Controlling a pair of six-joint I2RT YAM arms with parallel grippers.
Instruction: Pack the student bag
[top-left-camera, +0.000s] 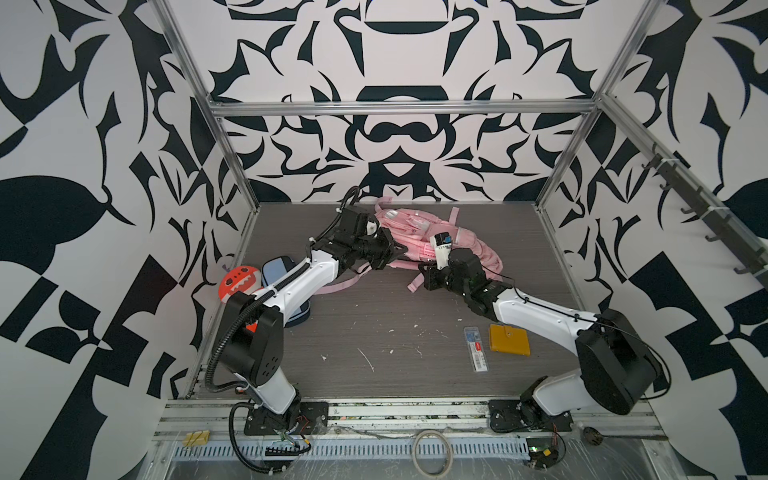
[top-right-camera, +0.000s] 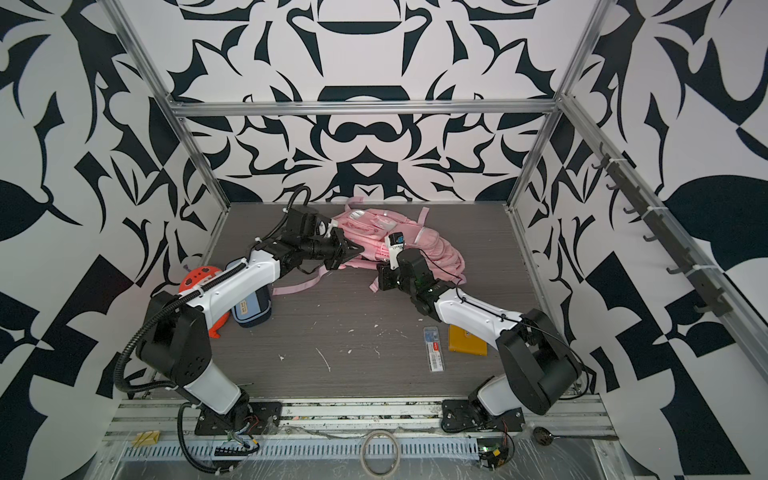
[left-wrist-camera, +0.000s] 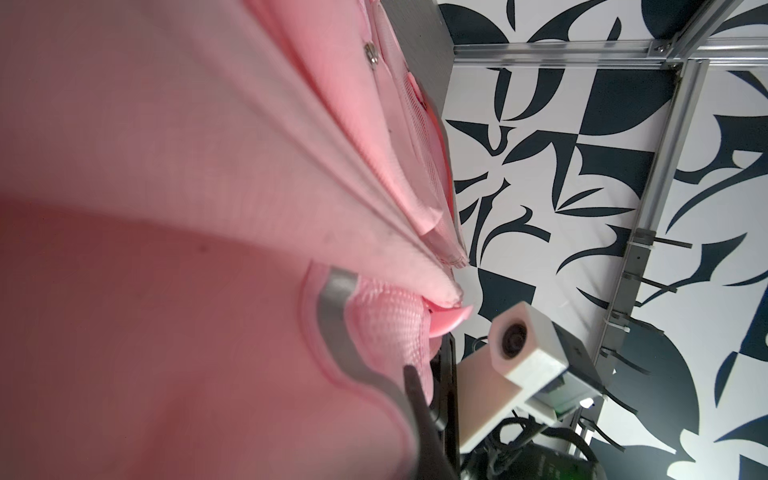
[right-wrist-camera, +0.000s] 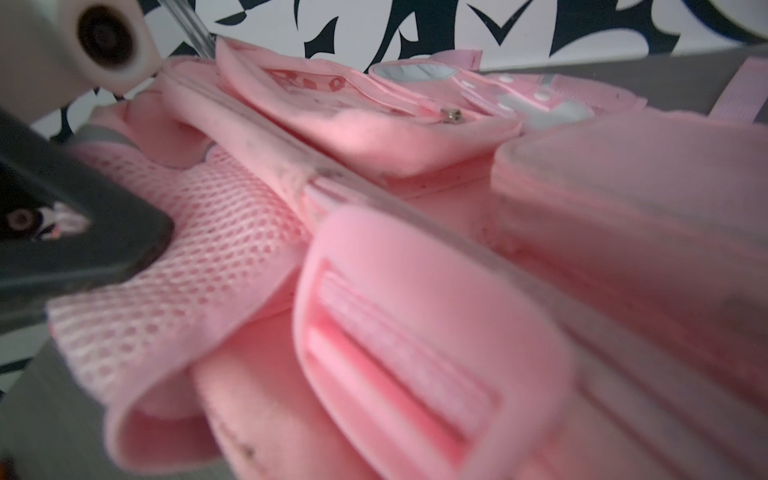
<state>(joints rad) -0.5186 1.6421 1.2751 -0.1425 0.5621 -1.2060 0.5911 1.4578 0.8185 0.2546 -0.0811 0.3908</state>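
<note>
The pink student bag (top-left-camera: 415, 226) (top-right-camera: 374, 232) lies crumpled at the back middle of the table. My left gripper (top-left-camera: 400, 250) (top-right-camera: 357, 249) is at its left edge, shut on the bag's fabric. One of its dark fingers (left-wrist-camera: 413, 390) presses the mesh side pocket (right-wrist-camera: 216, 232). My right gripper (top-left-camera: 423, 268) (top-right-camera: 381, 266) is at the bag's front edge, and its fingertips are hidden. A pink pull tab (right-wrist-camera: 407, 332) of the bag fills the space at its jaws. The fabric (left-wrist-camera: 249, 158) between the two grippers is drawn taut.
An orange-red plush toy (top-left-camera: 237, 282) and a blue pencil case (top-left-camera: 276, 270) sit at the left, partly under my left arm. A yellow wallet (top-left-camera: 509, 340) and a clear flat pack (top-left-camera: 476, 348) lie front right. Loose pink straps (top-left-camera: 336, 286) trail forward of the bag.
</note>
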